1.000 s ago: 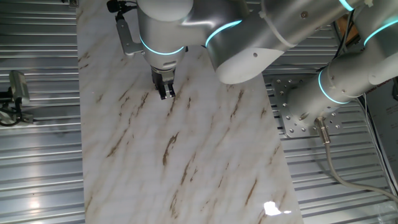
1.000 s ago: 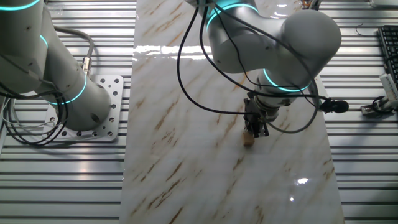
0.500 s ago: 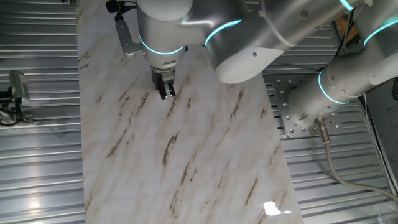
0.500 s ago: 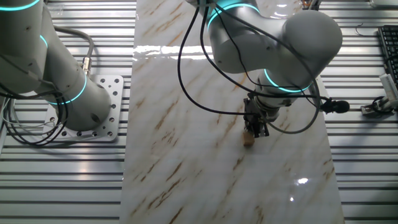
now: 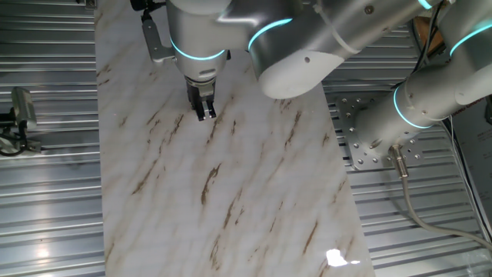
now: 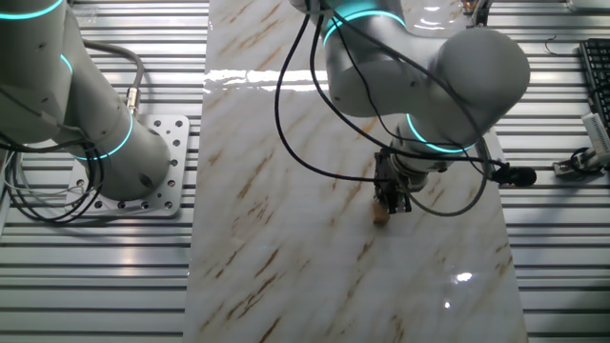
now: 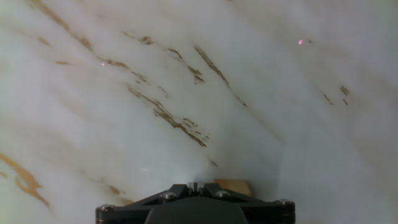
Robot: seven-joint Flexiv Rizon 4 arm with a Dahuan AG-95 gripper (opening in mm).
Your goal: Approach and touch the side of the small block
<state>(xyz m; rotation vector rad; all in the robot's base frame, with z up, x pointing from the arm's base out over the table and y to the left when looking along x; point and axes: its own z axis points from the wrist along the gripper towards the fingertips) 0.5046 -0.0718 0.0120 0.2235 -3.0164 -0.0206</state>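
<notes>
The small block (image 6: 381,214) is a tiny tan cube on the marble-patterned board (image 6: 286,238). My gripper (image 6: 392,200) points straight down with its black fingertips shut, right beside the block and seemingly in contact with it. In the hand view the block (image 7: 233,185) peeks out just above my closed gripper (image 7: 194,185), a little right of its centre, at the bottom edge. In one fixed view my gripper (image 5: 205,114) stands on the board and hides the block.
The board (image 5: 254,192) lies on a ribbed metal table (image 5: 46,200). The arm's base plate (image 6: 152,171) stands left of the board. A keyboard edge (image 6: 596,86) and a small clamp (image 5: 19,115) sit off the board.
The arm's wrist housing has shifted slightly. The fingertips stay low beside the block, and the block has not visibly moved.
</notes>
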